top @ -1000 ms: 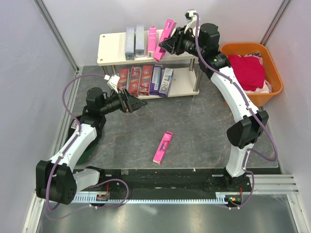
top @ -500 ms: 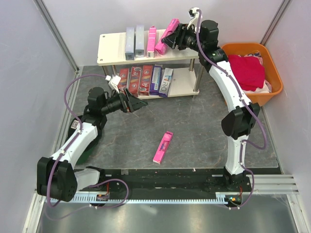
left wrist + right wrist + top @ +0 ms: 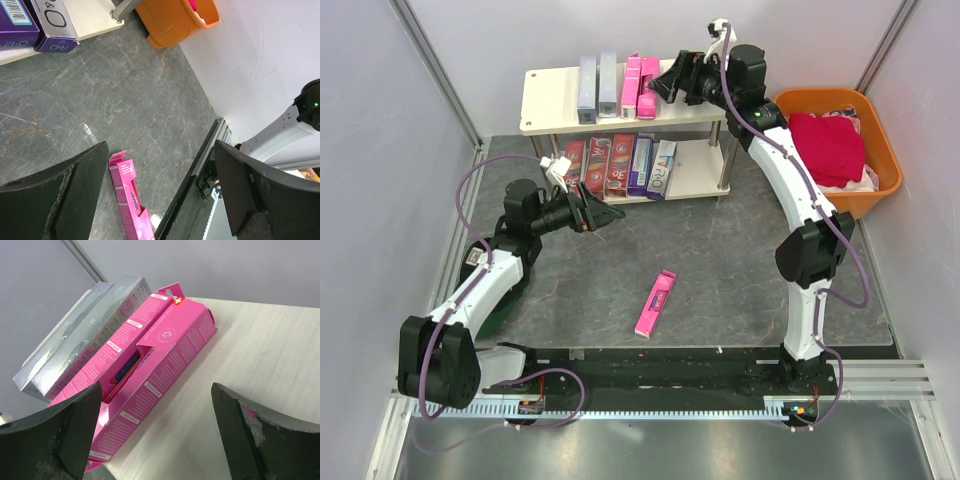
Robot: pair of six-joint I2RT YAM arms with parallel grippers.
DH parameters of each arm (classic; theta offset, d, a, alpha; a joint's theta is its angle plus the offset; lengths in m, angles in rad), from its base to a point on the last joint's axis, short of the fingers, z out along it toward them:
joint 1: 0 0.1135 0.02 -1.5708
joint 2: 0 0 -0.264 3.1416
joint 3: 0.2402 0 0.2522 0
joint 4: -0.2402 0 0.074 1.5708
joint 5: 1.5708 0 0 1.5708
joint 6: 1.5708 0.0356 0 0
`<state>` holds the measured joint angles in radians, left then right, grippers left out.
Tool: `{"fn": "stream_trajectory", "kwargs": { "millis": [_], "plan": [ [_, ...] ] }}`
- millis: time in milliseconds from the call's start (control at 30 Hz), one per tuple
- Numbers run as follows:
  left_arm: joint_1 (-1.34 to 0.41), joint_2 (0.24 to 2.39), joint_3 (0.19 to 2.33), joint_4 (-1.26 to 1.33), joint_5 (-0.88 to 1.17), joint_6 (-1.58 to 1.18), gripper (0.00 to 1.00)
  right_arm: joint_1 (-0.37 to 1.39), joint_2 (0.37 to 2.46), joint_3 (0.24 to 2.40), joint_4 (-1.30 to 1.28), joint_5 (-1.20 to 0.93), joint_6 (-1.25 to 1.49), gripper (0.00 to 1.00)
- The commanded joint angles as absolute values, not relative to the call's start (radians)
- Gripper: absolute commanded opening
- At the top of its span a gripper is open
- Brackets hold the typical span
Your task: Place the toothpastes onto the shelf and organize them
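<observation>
Both wide and empty: right hand (image 3: 155, 390) beside pink toothpaste (image 3: 165, 355), left hand (image 3: 160, 146) hovering

Setting: robotics lab, enclosed bench cell. Evidence:
- left arm (image 3: 480, 290) and right arm (image 3: 790, 180), white and black, bolted to a black base rail (image 3: 660, 365) at the near edge
- slotted cable duct (image 3: 650, 408) along the front, purple cables (image 3: 458, 200) looped over the arms
- plain white wall panels (image 3: 370, 150) on aluminium posts (image 3: 430, 60)
- dark marble-pattern mat (image 3: 740, 270) as work surface
- props: small two-tier shelf (image 3: 548, 100) of toothpastes (image 3: 620, 160), orange basket (image 3: 820, 97) of cloth
</observation>
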<state>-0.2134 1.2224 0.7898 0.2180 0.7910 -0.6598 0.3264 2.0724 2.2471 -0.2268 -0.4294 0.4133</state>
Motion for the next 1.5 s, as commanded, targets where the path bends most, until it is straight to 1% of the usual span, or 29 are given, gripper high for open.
{"fn": "stream_trajectory", "kwargs": {
  "millis": [0, 133, 200, 267, 433, 533, 667, 733, 867, 933, 1067, 1233, 1467],
  "plan": [
    [-0.210, 1.224, 0.779, 0.258, 0.802, -0.643, 0.93, 0.328, 2.034, 2.233, -0.219, -0.376, 0.408, 0.98],
    [-0.210, 1.218, 0.770, 0.259, 0.802, -0.644, 0.93, 0.327, 2.036, 2.223, -0.174, -0.411, 0.448, 0.98],
    [-0.210, 1.210, 0.772, 0.255, 0.798, -0.638, 0.93, 0.325, 2.010, 2.165, -0.143, -0.413, 0.462, 0.98],
    [-0.210, 1.207, 0.773, 0.242, 0.784, -0.629, 0.93, 0.324, 1.941, 2.064, -0.068, -0.402, 0.469, 0.98],
    [-0.215, 1.209, 0.787, 0.187, 0.755, -0.583, 0.93, 0.327, 1.780, 1.925, -0.012, -0.361, 0.469, 0.98],
    [-0.248, 1.204, 0.808, 0.096, 0.675, -0.519, 0.93, 0.328, 1.686, 1.832, -0.006, -0.347, 0.468, 0.98],
    [-0.342, 1.215, 0.841, 0.006, 0.531, -0.439, 0.93, 0.327, 1.565, 1.654, 0.037, -0.322, 0.479, 0.98],
    [-0.373, 1.224, 0.853, -0.049, 0.493, -0.411, 0.93, 0.327, 1.496, 1.590, 0.061, -0.315, 0.492, 0.98],
    [-0.480, 1.271, 0.871, -0.098, 0.362, -0.374, 0.93, 0.328, 1.395, 1.420, 0.057, -0.293, 0.509, 0.98],
    [-0.511, 1.295, 0.877, -0.107, 0.328, -0.367, 0.93, 0.330, 1.344, 1.361, 0.058, -0.290, 0.515, 0.98],
    [-0.583, 1.353, 0.888, -0.127, 0.233, -0.360, 0.93, 0.330, 1.278, 1.204, 0.037, -0.278, 0.523, 0.98],
    [-0.617, 1.384, 0.882, -0.141, 0.181, -0.362, 0.93, 0.336, 1.221, 1.027, 0.005, -0.267, 0.503, 0.98],
    [-0.663, 1.410, 0.881, -0.140, 0.153, -0.367, 0.92, 0.354, 1.221, 0.885, -0.023, -0.284, 0.497, 0.98]
  ]
}}
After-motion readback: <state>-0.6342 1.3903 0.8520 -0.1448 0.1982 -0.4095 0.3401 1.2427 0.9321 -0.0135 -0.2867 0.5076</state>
